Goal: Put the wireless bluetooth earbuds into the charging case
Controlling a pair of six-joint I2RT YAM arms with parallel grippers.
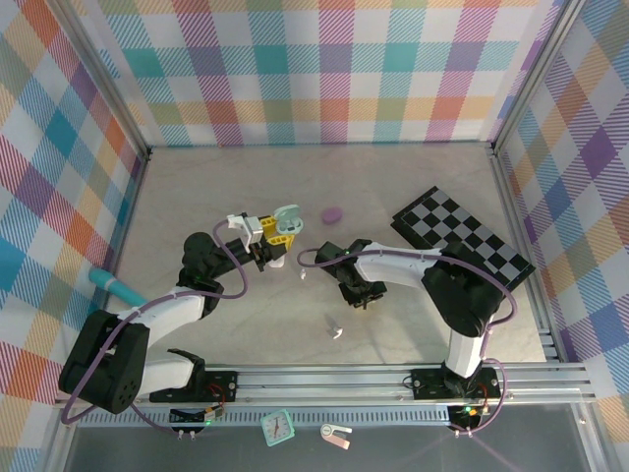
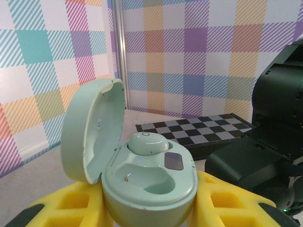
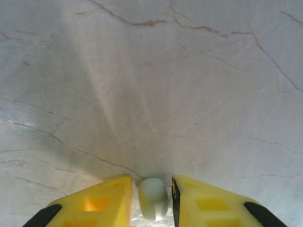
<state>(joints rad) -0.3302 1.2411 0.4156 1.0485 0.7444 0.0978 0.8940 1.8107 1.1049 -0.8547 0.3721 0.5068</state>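
Left tool grips the open mint charging case, one earbud seated.
Right tool straddles a mint earbud on the surface; clamped or not, I cannot tell, with perhaps slim gaps.

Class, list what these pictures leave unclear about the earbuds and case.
- Right wrist view: whether right gripper pinches the mint earbud; bottom edge cuts both off.
- Top view: pale bit, too small to identify.
- Left wrist view: how left gripper holds mint case; cut off below.

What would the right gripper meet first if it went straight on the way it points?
Probably the table top: the right gripper points down at it, with the mint earbud lying between its fingers. How much gap remains is unclear.
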